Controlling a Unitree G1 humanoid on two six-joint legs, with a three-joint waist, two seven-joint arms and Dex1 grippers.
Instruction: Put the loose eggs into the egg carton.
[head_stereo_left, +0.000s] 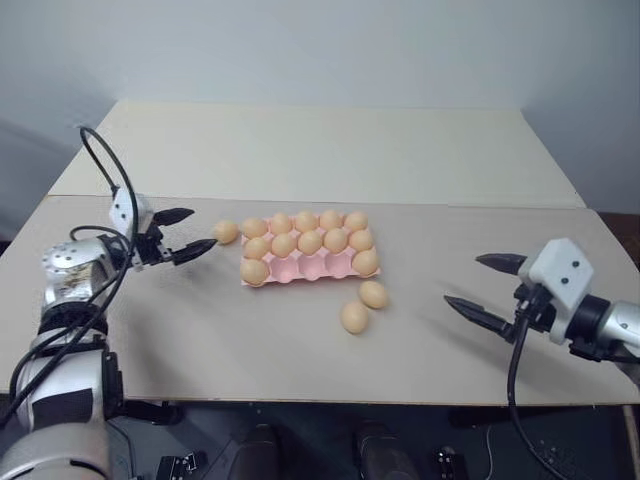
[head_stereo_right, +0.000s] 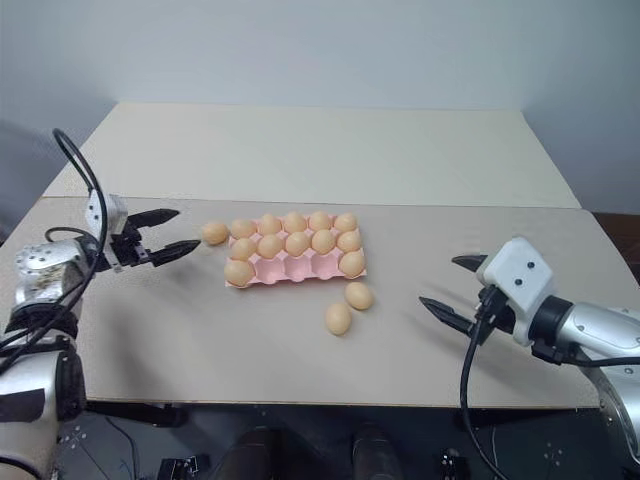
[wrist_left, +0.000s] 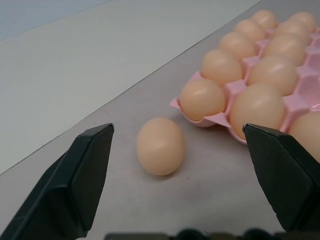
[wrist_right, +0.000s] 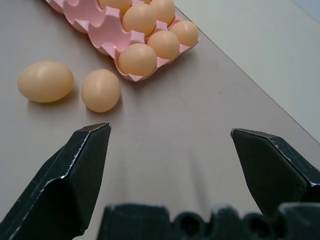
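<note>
Left gripper jaws spread wide, empty, one loose egg on the worktop just ahead between them, right gripper jaws spread wide, empty, two tan eggs ahead beside the pink egg carton, front-row cups partly unfilled

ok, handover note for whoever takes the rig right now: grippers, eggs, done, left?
Left gripper: open, empty, aimed at the loose egg just off the left end of the egg carton.
Right gripper: open, empty, hovering off to the right, away from the carton.
Two more loose eggs, one and another, lie on the table by the carton's near right corner.
Done: back and middle rows full, near row filled at both ends.
Left: three empty cups in the near row, three loose eggs.
</note>
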